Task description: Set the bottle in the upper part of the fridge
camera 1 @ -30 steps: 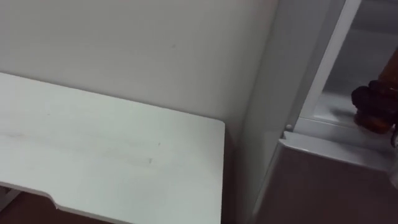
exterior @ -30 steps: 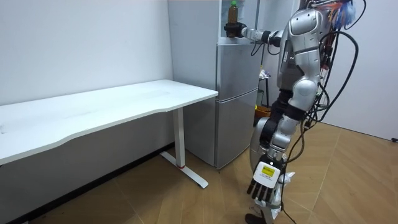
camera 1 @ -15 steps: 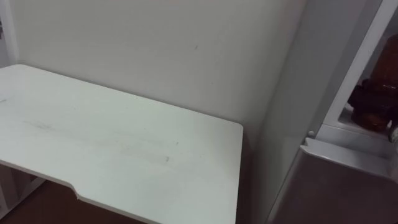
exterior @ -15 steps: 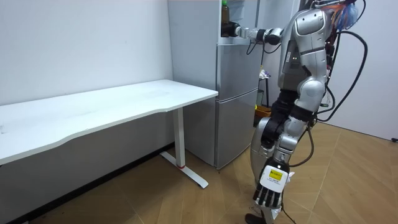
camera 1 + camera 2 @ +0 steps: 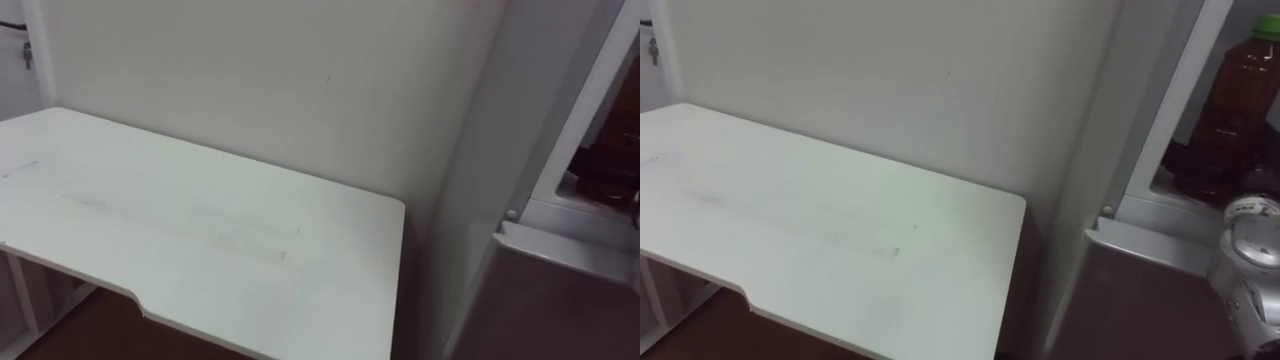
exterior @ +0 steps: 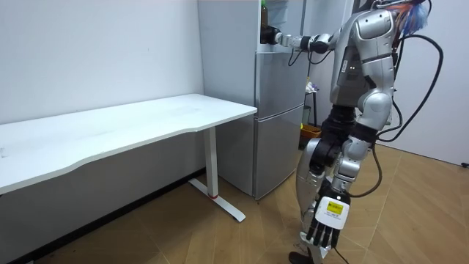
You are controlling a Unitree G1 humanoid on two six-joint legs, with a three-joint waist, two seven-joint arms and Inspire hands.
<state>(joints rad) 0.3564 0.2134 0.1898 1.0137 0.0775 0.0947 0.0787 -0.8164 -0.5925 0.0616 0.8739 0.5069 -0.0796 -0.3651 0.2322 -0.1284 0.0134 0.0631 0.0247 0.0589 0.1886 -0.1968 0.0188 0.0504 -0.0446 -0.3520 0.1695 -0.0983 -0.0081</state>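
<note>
1. The bottle (image 5: 1230,95) stands upright inside the open upper compartment of the fridge (image 5: 1090,170). Its long axis is vertical, with the green cap at the top and the brown liquid below.
2. In the room view the bottle (image 6: 264,15) shows above the top edge of the lower fridge door, with the cap uppermost.
3. The right hand (image 5: 1188,160) reaches into the compartment from the right. Its dark fingers are opening round the lowest part of the bottle, letting go of it near the base.
4. In the room view the right arm is stretched out level from the shoulder, and the right hand (image 6: 270,34) sits at the fridge (image 6: 278,117) opening, just under the bottle.
5. The left hand (image 6: 325,226) hangs low beside the robot's leg, near the floor, with its fingers loose, pointing down and holding nothing.
6. The robot stands in front of the fridge. The white counter (image 5: 840,230) is on its left, with its end just beside the fridge's side wall.
</note>
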